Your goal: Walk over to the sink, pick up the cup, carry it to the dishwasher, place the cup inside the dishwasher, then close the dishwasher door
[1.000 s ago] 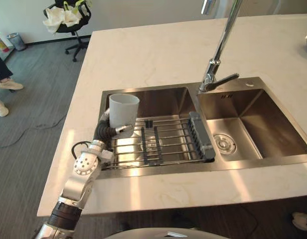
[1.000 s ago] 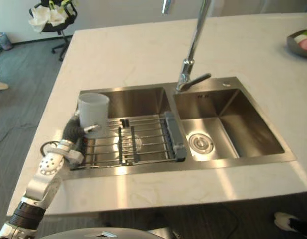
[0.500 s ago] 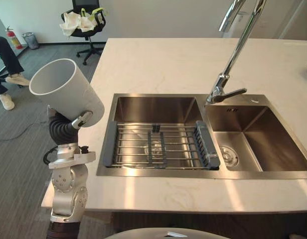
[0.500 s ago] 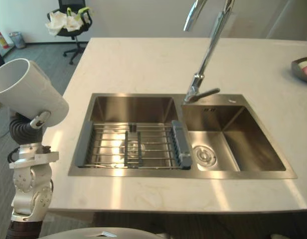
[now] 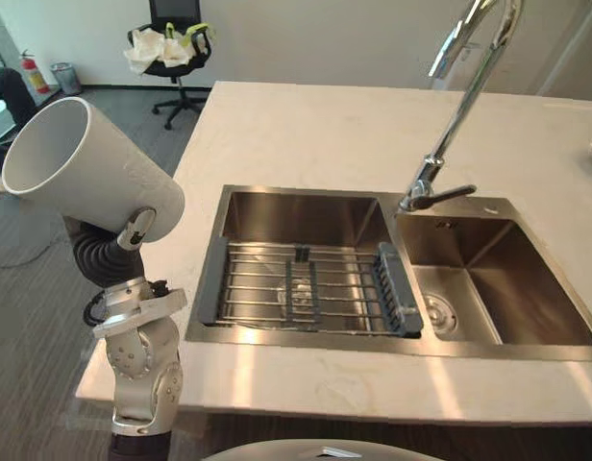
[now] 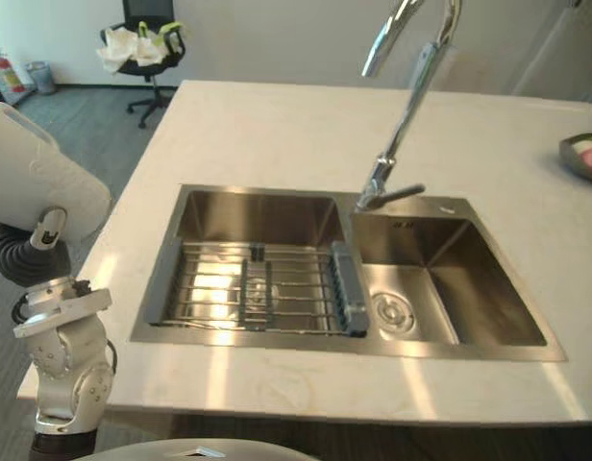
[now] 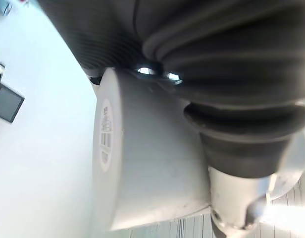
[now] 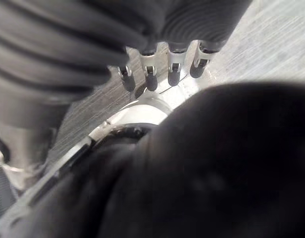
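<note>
The white cup (image 5: 89, 178) hangs in the air to the left of the counter's edge, tilted with its mouth up and to the left. My left hand (image 5: 135, 229) is shut on it, the thumb pressed on its lower wall. In the left wrist view the cup (image 7: 142, 163) lies against the hand's dark ribbed cover. The right eye view shows the same cup (image 6: 37, 192) at the far left. My right hand (image 8: 152, 74) hangs low over the grey floor with relaxed, straight fingers and holds nothing.
The white counter (image 5: 315, 134) holds a double steel sink (image 5: 306, 206) with a wire rack (image 5: 306, 288) in its left basin and a tall faucet (image 5: 459, 115). A bowl (image 6: 584, 158) sits at the far right. An office chair (image 5: 171, 48) stands behind.
The cup has left the sink rack and been lifted up and to the left, past the counter's edge, tilting further. The camera has also shifted.
</note>
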Robot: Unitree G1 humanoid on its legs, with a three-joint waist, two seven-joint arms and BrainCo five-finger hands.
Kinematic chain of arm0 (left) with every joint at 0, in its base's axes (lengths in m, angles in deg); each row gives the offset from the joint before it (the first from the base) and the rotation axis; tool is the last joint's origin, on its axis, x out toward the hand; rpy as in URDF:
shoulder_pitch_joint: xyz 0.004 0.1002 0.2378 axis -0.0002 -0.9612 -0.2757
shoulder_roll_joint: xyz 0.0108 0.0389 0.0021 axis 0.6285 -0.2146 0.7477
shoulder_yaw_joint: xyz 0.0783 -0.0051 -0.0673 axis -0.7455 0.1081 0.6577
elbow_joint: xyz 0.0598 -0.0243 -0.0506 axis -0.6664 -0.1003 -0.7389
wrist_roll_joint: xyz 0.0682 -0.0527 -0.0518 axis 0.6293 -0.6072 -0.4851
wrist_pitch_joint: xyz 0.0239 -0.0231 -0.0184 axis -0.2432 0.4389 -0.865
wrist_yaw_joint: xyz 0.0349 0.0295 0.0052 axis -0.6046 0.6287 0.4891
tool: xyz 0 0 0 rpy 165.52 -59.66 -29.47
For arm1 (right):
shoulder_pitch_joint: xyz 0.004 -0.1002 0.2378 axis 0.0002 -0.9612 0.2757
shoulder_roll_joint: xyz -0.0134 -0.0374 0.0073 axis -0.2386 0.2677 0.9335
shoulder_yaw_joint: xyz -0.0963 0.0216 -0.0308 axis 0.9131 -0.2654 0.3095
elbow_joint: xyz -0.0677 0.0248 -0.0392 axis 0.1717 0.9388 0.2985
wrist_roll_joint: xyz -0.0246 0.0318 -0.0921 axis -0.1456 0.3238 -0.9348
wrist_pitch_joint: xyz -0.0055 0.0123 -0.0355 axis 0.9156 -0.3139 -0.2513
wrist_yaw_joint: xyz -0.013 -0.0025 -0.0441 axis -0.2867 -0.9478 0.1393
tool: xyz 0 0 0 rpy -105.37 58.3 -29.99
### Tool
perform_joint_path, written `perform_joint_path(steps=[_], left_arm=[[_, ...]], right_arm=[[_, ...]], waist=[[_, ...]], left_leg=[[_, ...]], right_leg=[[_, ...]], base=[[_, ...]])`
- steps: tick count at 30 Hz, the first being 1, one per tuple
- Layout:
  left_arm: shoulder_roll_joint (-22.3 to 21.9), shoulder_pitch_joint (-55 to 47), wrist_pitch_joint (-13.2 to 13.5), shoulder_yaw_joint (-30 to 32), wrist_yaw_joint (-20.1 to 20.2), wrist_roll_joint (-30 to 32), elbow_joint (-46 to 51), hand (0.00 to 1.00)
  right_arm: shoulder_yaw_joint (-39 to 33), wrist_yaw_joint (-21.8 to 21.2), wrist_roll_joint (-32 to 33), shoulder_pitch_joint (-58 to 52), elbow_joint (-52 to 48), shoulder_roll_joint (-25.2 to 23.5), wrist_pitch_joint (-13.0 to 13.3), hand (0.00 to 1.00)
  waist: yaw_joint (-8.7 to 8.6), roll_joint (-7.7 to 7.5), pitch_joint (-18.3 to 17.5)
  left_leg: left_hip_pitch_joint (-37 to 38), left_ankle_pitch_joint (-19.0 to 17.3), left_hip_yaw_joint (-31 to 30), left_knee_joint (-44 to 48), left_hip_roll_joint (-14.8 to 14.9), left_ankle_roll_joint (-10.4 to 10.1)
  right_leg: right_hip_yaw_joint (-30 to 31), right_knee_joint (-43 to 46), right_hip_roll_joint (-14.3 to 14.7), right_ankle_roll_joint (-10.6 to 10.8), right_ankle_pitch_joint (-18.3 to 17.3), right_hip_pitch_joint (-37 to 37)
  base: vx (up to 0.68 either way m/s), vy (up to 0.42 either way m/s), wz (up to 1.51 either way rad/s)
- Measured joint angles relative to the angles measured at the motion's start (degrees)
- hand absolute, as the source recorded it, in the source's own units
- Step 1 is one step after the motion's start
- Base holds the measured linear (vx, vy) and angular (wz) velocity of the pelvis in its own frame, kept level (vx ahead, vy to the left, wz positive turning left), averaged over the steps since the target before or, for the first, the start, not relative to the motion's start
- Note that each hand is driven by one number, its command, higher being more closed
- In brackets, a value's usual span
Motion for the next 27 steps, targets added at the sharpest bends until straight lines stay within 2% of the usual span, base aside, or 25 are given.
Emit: perform_joint_path(steps=[2, 3, 5, 6, 7, 8, 9, 10, 11, 12, 13, 14, 15, 16, 17, 18, 20, 21, 22, 23, 24, 25, 26, 27], left_arm=[[-0.1, -0.1, -1.5, 1.5, -1.6, 0.9, 0.2, 1.0], [-0.2, -0.4, -3.6, 3.2, -2.5, 1.6, 0.7, 1.0], [-0.1, -1.9, -5.7, 7.3, -3.2, 1.9, 2.4, 1.0], [-0.1, -2.2, -5.8, 8.3, -3.1, 1.8, 2.5, 1.0], [-0.2, -2.5, -5.8, 8.8, -3.1, 1.7, 2.7, 1.0], [-0.1, -3.7, -5.7, 8.8, -3.0, 1.7, 3.5, 1.0], [0.5, -5.3, -5.4, 9.7, -2.9, 1.7, 4.0, 1.0], [0.3, -5.3, -5.3, 10.6, -2.9, 1.7, 3.9, 1.0], [0.1, -5.4, -5.3, 10.6, -2.9, 1.7, 3.9, 1.0], [-0.5, -5.5, -5.2, 9.7, -2.3, 1.7, 3.5, 1.0], [-0.5, -4.9, -5.2, 9.0, -1.7, 1.7, 2.9, 1.0], [-0.3, -3.3, -5.1, 9.7, -0.5, 1.7, 3.4, 1.0], [-1.6, -1.9, -4.4, 9.3, 0.5, 1.7, 3.3, 1.0], [-1.8, -1.8, -4.0, 8.9, 0.7, 1.7, 3.4, 1.0], [-2.2, -3.2, -3.8, 8.5, 1.6, 1.5, 3.4, 1.0], [-2.8, -3.8, -3.7, 7.6, 2.9, 1.1, 3.4, 1.0], [-3.5, -3.8, -3.1, 6.2, 5.1, -0.6, 3.5, 1.0], [-4.4, -3.7, -2.9, 5.2, 7.2, -2.0, 3.4, 1.0], [-5.1, -3.7, -2.8, 4.3, 8.4, -2.9, 3.4, 1.0], [-5.2, -3.7, -2.8, 3.7, 8.7, -3.4, 3.4, 1.0], [-4.1, -4.1, -2.8, 3.3, 9.1, -3.9, 2.9, 1.0], [-2.9, -4.5, -3.1, 3.1, 9.2, -3.9, 2.9, 1.0], [-1.8, -4.5, -3.3, 1.1, 9.3, -3.9, 2.7, 1.0], [-1.4, -4.5, -3.3, -0.5, 9.5, -3.9, 2.6, 1.0]], right_arm=[[0.4, 0.0, -0.5, 1.8, 1.7, 1.1, -1.9, 0.0], [0.5, -0.1, -0.6, 3.6, 3.6, 2.1, -2.9, 0.0], [0.5, -0.4, -0.6, 5.0, 5.8, 3.4, -3.1, 0.0], [0.5, -0.5, -0.5, 5.6, 6.5, 3.7, -3.0, 0.0], [0.3, -0.8, -0.5, 6.2, 7.1, 4.6, -2.5, 0.0], [0.3, -1.4, -0.7, 7.2, 7.5, 5.5, -2.0, 0.0], [-2.2, -1.9, -0.3, 7.7, 8.9, 4.6, 0.2, 0.0], [-2.3, -1.9, -0.2, 8.9, 10.1, 4.2, -0.6, 0.0], [-2.4, -2.0, 0.1, 9.3, 10.5, 4.3, -0.7, 0.0], [-2.5, -2.1, 1.1, 8.9, 9.0, 5.5, -1.4, 0.0], [-3.0, -2.2, 2.2, 8.6, 8.6, 5.7, -1.2, 0.0], [-4.2, -2.3, 2.7, 8.9, 9.5, 4.1, -1.9, 0.0], [-4.4, -2.5, 2.6, 8.8, 9.9, 3.7, -2.6, 0.0], [-4.2, -2.3, 2.5, 8.8, 9.8, 4.2, -2.9, 0.0], [-4.1, -2.2, 1.7, 8.6, 8.9, 5.0, -3.5, 0.0], [-4.0, -1.4, 1.0, 8.6, 8.6, 5.5, -4.0, 0.0], [-4.2, -0.1, 0.0, 8.6, 8.2, 6.0, -4.3, 0.0], [-4.2, 1.1, -0.6, 8.7, 7.5, 6.7, -4.5, 0.0], [-4.3, 1.8, -0.7, 8.7, 6.9, 7.4, -4.9, 0.0], [-4.7, 2.3, -0.7, 8.7, 6.6, 7.5, -5.2, 0.0], [-5.0, 3.3, -1.0, 9.2, 6.4, 6.2, -5.7, 0.0], [-4.8, 3.2, -1.3, 9.0, 5.7, 4.6, -5.6, 0.0], [-4.6, 3.1, -1.2, 7.6, 3.9, 2.8, -5.7, 0.0], [-4.9, 2.9, -0.8, 6.9, 3.1, 2.3, -5.6, 0.0]], waist=[[2.03, 0.09, 0.0], [3.3, 0.45, 0.3], [5.0, 2.17, 1.4], [5.74, 2.57, 1.7], [7.73, 3.75, 1.6], [9.46, 4.79, 1.4], [10.1, 4.31, 1.8], [9.44, 3.29, 3.2], [9.36, 3.18, 3.4], [8.97, 6.02, 3.9], [8.59, 7.21, 4.2], [6.22, 3.94, 3.4], [5.58, 4.3, 4.2], [6.18, 4.74, 4.3], [5.92, 5.14, 4.8], [5.43, 6.0, 4.5], [4.9, 7.19, 3.7], [4.65, 8.05, 3.6], [4.89, 8.79, 3.8], [5.29, 9.22, 4.0], [6.08, 7.19, 5.4], [5.86, 5.34, 6.3], [5.06, 4.09, 6.1], [4.46, 3.81, 6.0]], left_leg=[[-4.0, -1.5, -2.6, 5.6, 0.2, -0.1], [-6.4, -1.5, -4.2, 7.6, 0.1, -0.1], [-7.5, -0.4, -9.0, 6.9, -0.3, -0.6], [-7.7, 0.8, -10.3, 5.7, -0.6, -0.7], [-8.6, 3.2, -11.7, 3.3, -0.6, -0.7], [-9.6, 3.8, -12.9, 1.2, -0.1, -1.0], [-10.9, 0.4, -7.3, 0.2, 0.8, 2.0], [-14.5, -2.3, 1.1, 9.9, 1.6, 6.7], [-15.7, -2.9, 4.8, 15.9, 2.4, 8.1], [-17.9, 3.6, 9.8, 24.9, 5.2, 11.7], [-19.3, 4.8, 10.4, 26.0, 5.3, 12.1], [-16.1, 10.2, 6.9, 14.4, 0.4, 7.1], [-16.0, 0.0, 11.8, 26.3, 2.3, 13.1], [-14.3, -3.5, 13.7, 31.7, 3.7, 12.3], [-9.0, -7.1, 16.2, 34.6, 5.6, 8.5], [-4.0, -8.7, 17.5, 33.1, 8.0, 5.5], [1.1, -8.4, 20.2, 26.2, 11.8, 4.1], [3.5, -6.3, 21.2, 19.4, 12.6, 2.1], [5.2, -6.2, 20.4, 13.4, 11.4, -2.1], [5.8, -6.9, 20.1, 9.6, 10.0, -4.2], [6.2, -5.5, 18.5, 7.2, 6.5, -3.8], [4.7, -5.1, 14.4, 6.8, 4.0, -1.8], [2.4, -5.3, 9.2, 7.2, 2.1, 0.4], [1.1, -5.5, 6.8, 7.2, 1.1, 0.9]], right_leg=[[-3.3, 0.6, 0.0, 0.1, -0.1, 0.5], [-5.6, 1.6, 0.3, 0.5, -0.6, 0.7], [-11.5, 3.3, 0.8, -0.1, -2.6, 1.6], [-12.9, 3.7, 0.7, -0.3, -3.1, 1.6], [-15.6, 5.1, 1.2, -1.3, -4.4, 0.5], [-17.9, 7.3, 1.5, -2.7, -5.3, -1.4], [-20.5, 7.1, 0.4, -3.4, -4.9, -1.8], [-24.0, 8.1, -2.0, -3.3, -4.8, -2.2], [-25.0, 9.4, -3.0, -3.4, -5.0, -2.3], [-26.3, 16.3, -3.0, -4.2, -7.2, -3.8], [-25.2, 18.2, -3.0, -4.4, -9.0, -5.0], [-24.0, 9.2, -1.6, -7.1, -7.4, -5.8], [-27.7, 8.8, -2.4, -5.8, -3.5, -4.9], [-28.4, 9.4, -3.0, -5.9, -3.3, -4.5], [-31.1, 9.6, -4.1, -5.5, -2.5, -3.1], [-34.9, 9.1, -4.6, -5.0, -1.3, -1.9], [-41.4, 9.9, -6.0, -4.2, 0.0, -1.5], [-45.3, 10.7, -7.2, -3.5, 1.3, -1.5], [-47.8, 11.4, -8.4, -3.2, 2.5, -1.4], [-48.8, 11.7, -9.1, -3.0, 3.4, -1.4], [-47.3, 11.5, -11.7, -3.9, 3.5, -0.8], [-40.9, 9.4, -11.7, -4.1, 1.5, -0.9], [-32.0, 7.3, -10.4, -7.1, -0.9, -1.8], [-26.9, 7.1, -9.8, -8.7, -2.0, -2.6]], base=[[0.04, -0.046, 0.66], [-0.01, -0.079, 1.03], [-0.04, -0.084, 1.39], [-0.12, -0.084, 1.49], [-0.15, -0.094, 1.16], [-0.19, -0.077, 1.31], [-0.1, -0.022, 1.33], [-0.07, 0.009, 1.21], [-0.03, -0.021, 1.2], [-0.06, -0.026, 0.89], [-0.2, -0.043, 1.62], [-0.33, -0.098, 2.02], [-0.35, -0.097, 1.87], [-0.24, -0.044, 1.42], [-0.17, 0.083, 1.26], [-0.18, 0.122, 1.52], [-0.24, 0.221, 1.96], [-0.26, 0.296, 2.18], [-0.27, 0.397, 1.64], [-0.21, 0.358, 1.13], [-0.36, 0.48, 1.25], [-0.31, 0.337, 1.83], [-0.37, 0.36, 1.95], [-0.22, 0.254, 2.16]])
